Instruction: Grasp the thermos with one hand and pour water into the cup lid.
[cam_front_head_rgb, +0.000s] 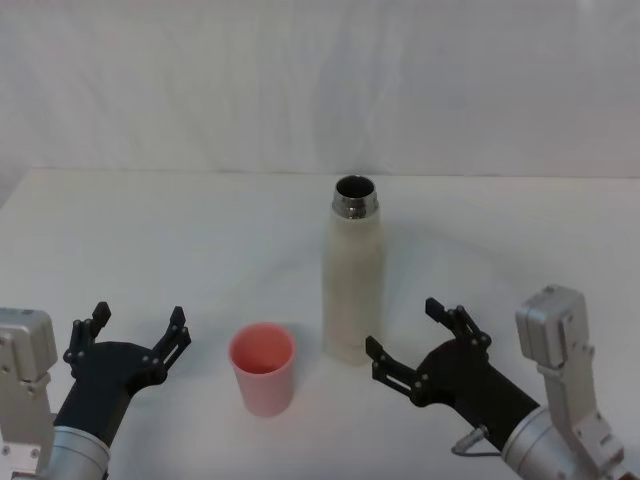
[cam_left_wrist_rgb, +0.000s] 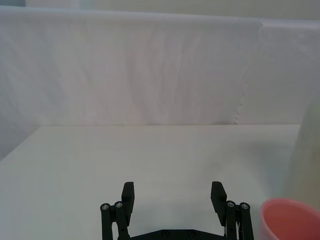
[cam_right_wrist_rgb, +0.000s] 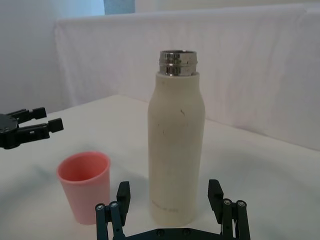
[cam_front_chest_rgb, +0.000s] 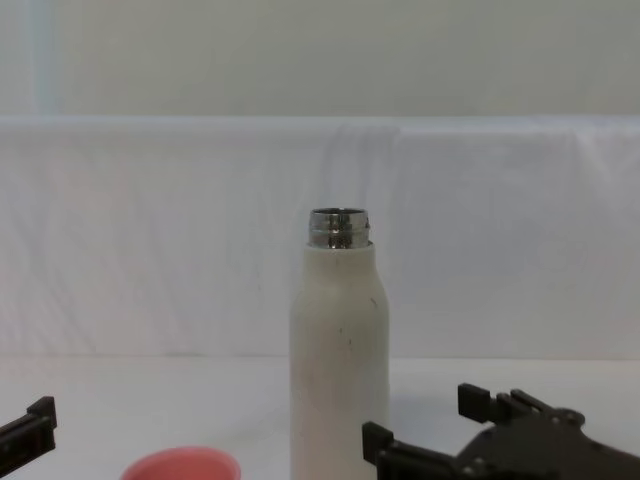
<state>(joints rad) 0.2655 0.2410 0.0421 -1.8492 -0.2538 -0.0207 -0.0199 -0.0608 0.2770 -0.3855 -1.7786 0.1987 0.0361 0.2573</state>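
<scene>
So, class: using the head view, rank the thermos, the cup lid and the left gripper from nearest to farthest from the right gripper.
1. The thermos: upright just ahead of the open right gripper, not yet grasped.
2. The cup lid: standing on the table to the thermos's left.
3. The left gripper: open at the table's far left, beyond the cup lid.

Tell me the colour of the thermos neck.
Shiny steel silver on the thermos neck, clearest in the right wrist view.

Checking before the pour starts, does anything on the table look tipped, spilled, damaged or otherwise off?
Nothing stands out. The thermos stands upright with its steel neck uncapped, and the pink cup lid sits upright beside it on the dry white table. The right gripper is open near the thermos; the left gripper is open, left of the cup lid.
</scene>
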